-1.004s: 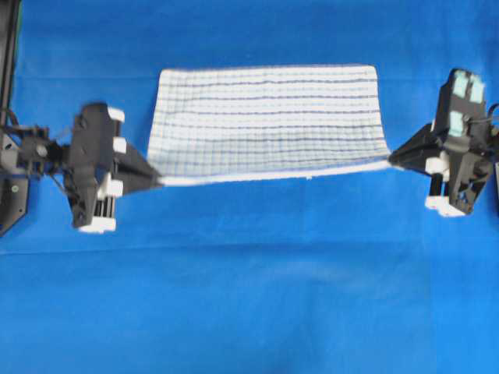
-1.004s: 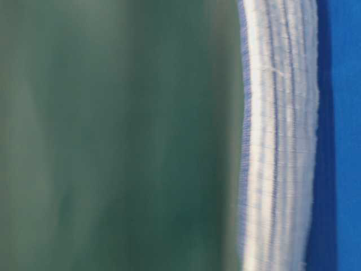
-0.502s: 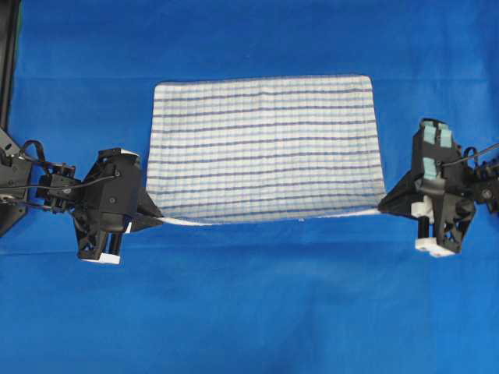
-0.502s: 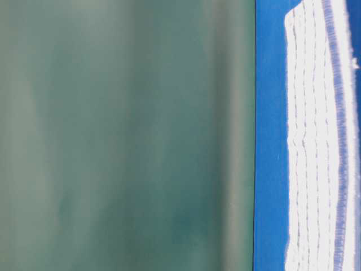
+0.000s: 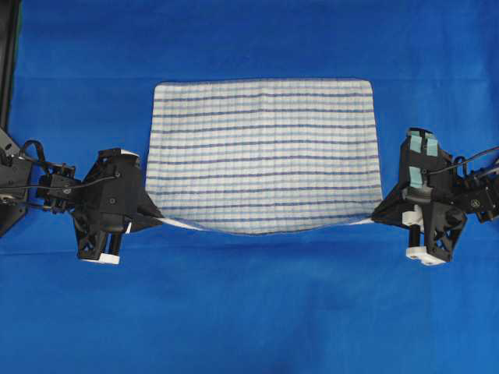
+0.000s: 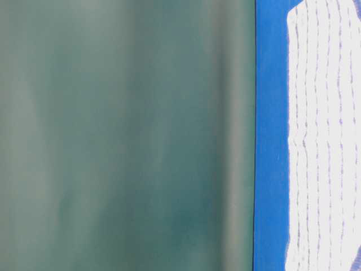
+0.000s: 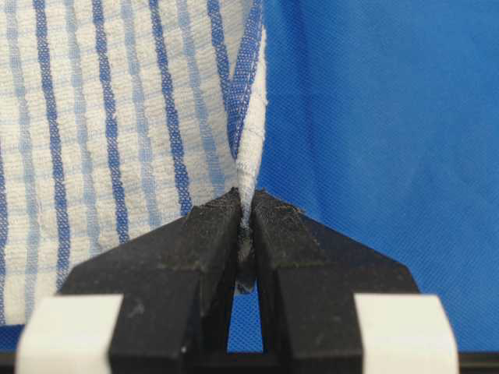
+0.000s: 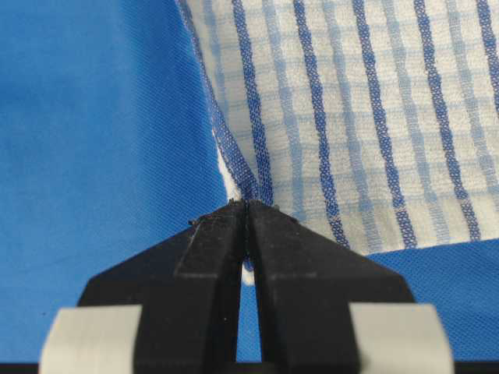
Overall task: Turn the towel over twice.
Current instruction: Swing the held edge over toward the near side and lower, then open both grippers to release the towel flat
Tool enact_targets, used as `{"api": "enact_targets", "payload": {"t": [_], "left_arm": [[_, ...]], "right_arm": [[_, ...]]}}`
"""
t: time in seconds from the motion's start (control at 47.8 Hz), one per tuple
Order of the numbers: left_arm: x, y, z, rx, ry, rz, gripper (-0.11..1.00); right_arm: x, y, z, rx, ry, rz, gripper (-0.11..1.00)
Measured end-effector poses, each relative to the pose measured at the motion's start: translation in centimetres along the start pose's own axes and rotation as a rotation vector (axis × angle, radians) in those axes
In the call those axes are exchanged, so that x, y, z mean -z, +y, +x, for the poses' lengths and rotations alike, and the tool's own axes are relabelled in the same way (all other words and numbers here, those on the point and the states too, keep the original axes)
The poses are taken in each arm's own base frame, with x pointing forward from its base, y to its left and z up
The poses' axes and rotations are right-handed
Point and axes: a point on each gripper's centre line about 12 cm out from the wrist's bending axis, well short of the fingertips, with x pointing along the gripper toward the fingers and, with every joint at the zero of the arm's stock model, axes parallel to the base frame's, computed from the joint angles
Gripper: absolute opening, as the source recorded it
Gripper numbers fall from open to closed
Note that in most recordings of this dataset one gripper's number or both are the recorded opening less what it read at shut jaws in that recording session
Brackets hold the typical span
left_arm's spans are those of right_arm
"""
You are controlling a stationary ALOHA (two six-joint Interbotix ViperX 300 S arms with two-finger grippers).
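Note:
The towel (image 5: pixel 263 152), white with dark-blue and light-blue stripes, lies spread across the middle of the blue table cover (image 5: pixel 249 312). Its near edge sags slightly between the two held corners. My left gripper (image 5: pixel 158 218) is shut on the towel's near-left corner, and the cloth (image 7: pixel 117 109) is pinched between the black fingertips (image 7: pixel 214 218) of my left gripper (image 7: pixel 244 204). At the near-right corner my right gripper (image 5: pixel 376 218) is shut on the towel (image 8: pixel 366 117), with the hem caught at the tips of my right gripper (image 8: pixel 246 204). In the table-level view the towel (image 6: pixel 324 141) lies low on the cover.
The blue table cover (image 6: pixel 271 135) spreads on all sides of the towel, with open room in front of both arms. A dark frame piece (image 5: pixel 8 70) runs along the far left edge. A blurred green backdrop (image 6: pixel 124 135) stands behind the table.
Both grippers have come toward the near side and down with the towel's corners. The towel, raised and curled a second ago, now lies spread nearly flat.

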Motion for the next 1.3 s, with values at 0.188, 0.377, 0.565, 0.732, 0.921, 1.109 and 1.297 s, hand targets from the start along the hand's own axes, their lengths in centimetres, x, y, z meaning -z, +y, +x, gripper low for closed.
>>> {"api": "enact_targets", "payload": {"t": [0.188,0.377,0.565,0.732,0.921,1.109,1.297], "left_arm": [[0.1,0.0,0.0,0.000,0.011,-0.005,0.05],[0.1,0.0,0.0,-0.001,0.021,-0.006,0.47],[-0.7,0.0,-0.4,0.001,0.017,-0.006,0.77],[-1.9,-0.1,-1.1,0.003,-0.014,0.003,0.76],[-3.9,0.3,-2.4,-0.008,-0.094,0.002,0.76],[-5.6,1.6,-4.1,-0.045,-0.180,-0.024,0.76],[-7.1,2.9,-6.5,-0.095,-0.286,-0.002,0.75]], "right_arm": [[-0.1,0.0,0.0,0.000,0.000,0.000,0.05],[-0.3,0.7,-0.1,-0.016,-0.005,-0.004,0.51],[-0.7,1.2,-0.2,-0.017,-0.003,-0.015,0.62],[-1.5,1.1,-1.1,0.005,-0.018,-0.057,0.62],[-3.7,0.7,-3.3,0.015,-0.130,-0.118,0.62],[-5.6,-0.4,-6.4,0.040,-0.269,-0.157,0.62],[-6.8,-1.9,-9.5,0.085,-0.398,-0.172,0.62]]}}
